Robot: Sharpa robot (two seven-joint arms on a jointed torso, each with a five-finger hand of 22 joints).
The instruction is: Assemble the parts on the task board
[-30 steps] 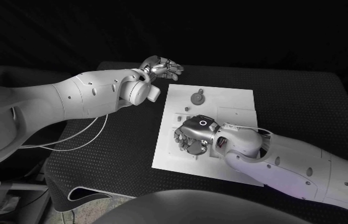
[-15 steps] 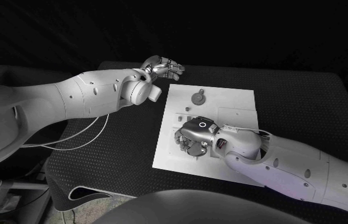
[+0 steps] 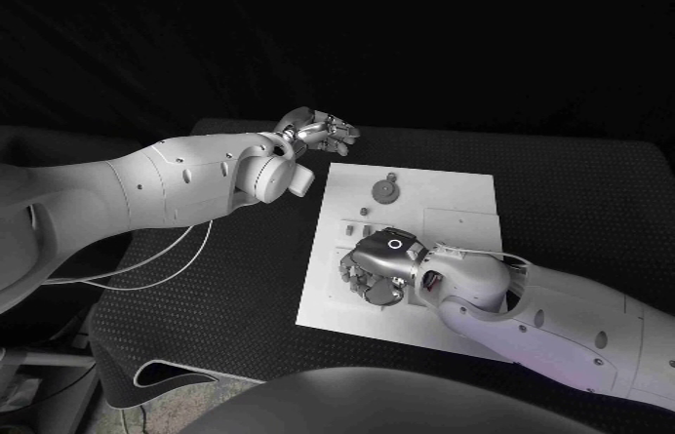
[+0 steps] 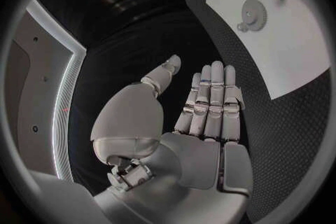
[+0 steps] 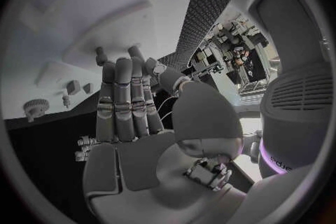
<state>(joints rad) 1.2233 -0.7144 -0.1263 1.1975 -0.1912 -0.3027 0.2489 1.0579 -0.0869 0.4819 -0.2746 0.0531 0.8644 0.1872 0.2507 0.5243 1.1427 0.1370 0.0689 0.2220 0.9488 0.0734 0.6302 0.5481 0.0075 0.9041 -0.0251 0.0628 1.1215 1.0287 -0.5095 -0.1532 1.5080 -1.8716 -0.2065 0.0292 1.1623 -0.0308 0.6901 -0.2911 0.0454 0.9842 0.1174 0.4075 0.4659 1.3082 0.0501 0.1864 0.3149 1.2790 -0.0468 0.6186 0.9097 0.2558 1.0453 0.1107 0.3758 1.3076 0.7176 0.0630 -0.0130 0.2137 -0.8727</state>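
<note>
Right hand [image 3: 377, 266]: eased toward 6 o'clock over board [image 3: 457, 195], fingers bent, possibly holding a part. Left hand [image 3: 318, 130]: stayed empty, fingers extended, at 11 o'clock off board. No part seated.

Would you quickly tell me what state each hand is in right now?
Left hand: open, fingers straight, holding nothing, off the white board.
Right hand: over the board; whether it holds anything cannot be told.
</note>
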